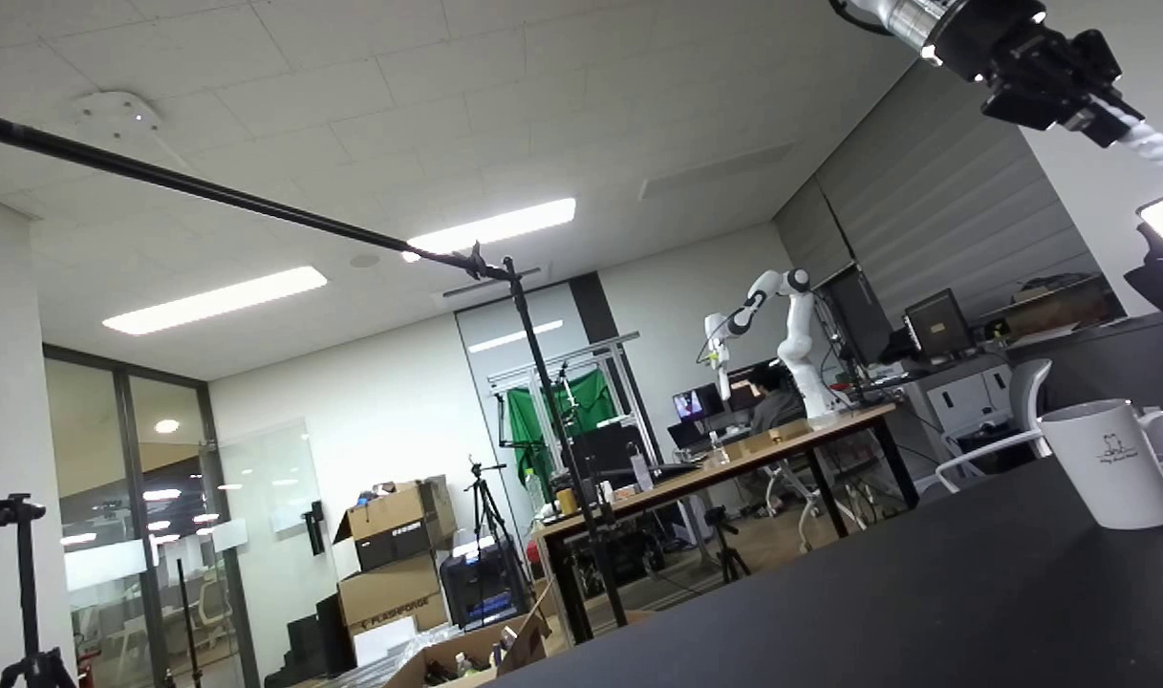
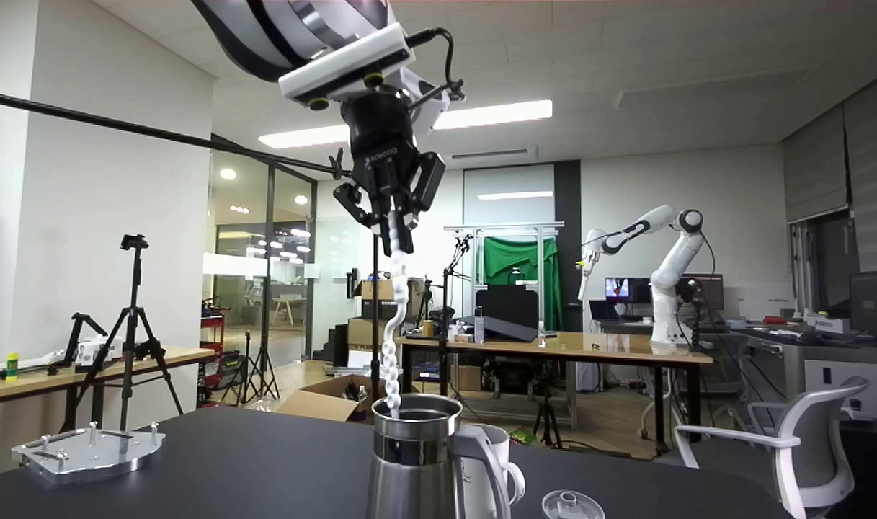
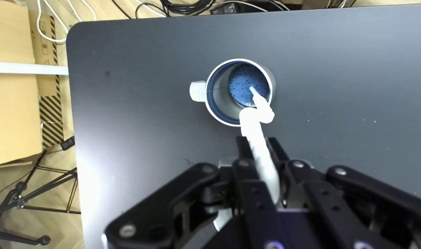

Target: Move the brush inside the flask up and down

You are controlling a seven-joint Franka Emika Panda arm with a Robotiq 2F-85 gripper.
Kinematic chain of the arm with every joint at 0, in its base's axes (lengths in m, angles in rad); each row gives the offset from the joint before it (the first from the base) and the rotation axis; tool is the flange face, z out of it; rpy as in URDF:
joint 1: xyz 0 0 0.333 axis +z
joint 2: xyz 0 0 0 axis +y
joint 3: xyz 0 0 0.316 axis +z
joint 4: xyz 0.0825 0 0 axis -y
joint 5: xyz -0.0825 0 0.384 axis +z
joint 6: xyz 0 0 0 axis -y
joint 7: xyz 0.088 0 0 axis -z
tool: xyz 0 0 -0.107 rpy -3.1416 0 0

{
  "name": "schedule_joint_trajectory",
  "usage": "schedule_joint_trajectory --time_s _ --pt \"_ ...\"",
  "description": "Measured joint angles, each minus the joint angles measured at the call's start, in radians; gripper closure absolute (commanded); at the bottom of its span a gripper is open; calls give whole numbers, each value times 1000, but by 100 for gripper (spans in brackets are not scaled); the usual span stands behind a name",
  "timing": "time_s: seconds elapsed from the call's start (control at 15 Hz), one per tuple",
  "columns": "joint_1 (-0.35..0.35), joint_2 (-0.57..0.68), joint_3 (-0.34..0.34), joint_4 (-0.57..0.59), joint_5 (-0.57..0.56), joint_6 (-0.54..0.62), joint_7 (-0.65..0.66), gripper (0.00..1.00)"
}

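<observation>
Below, a dark table [image 2: 265, 450] spans the foreground, a black gripper [image 3: 260, 146] hanging above it. A steel flask [image 2: 415, 490] stands upright; a long, lumpy white brush [image 2: 400, 295], pinched between the narrowed jaws, reaches down into the flask's open mouth. A white mug [image 1: 1116, 478] stands nearby.

from here i see the brush [image 2: 400, 288] standing in the gap between the gripper [image 2: 399, 241] and the mouth of the steel flask [image 2: 411, 483], with open room beside it at the rim. in an exterior view, the flask's handle [image 2: 485, 450] and a white mug [image 1: 1111, 468] partly behind it obstruct the right, a translucent lid [image 2: 579, 508] lying farther out. leftward, an open stretch of worktop [image 2: 265, 461] leaves passage toward the metal plate [image 2: 92, 454].
</observation>
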Motion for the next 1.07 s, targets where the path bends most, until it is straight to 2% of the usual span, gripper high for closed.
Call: schedule_joint_trajectory --time_s 0.27,0.6,0.8,1.07 --pt "-5 25 -25 -38 4 75 -13 96" --pt "-30 159 -62 -79 4 246 -13 96" --pt "-28 172 -59 -54 7 238 -13 96" --pt "-16 122 -46 -44 20 158 -13 96"
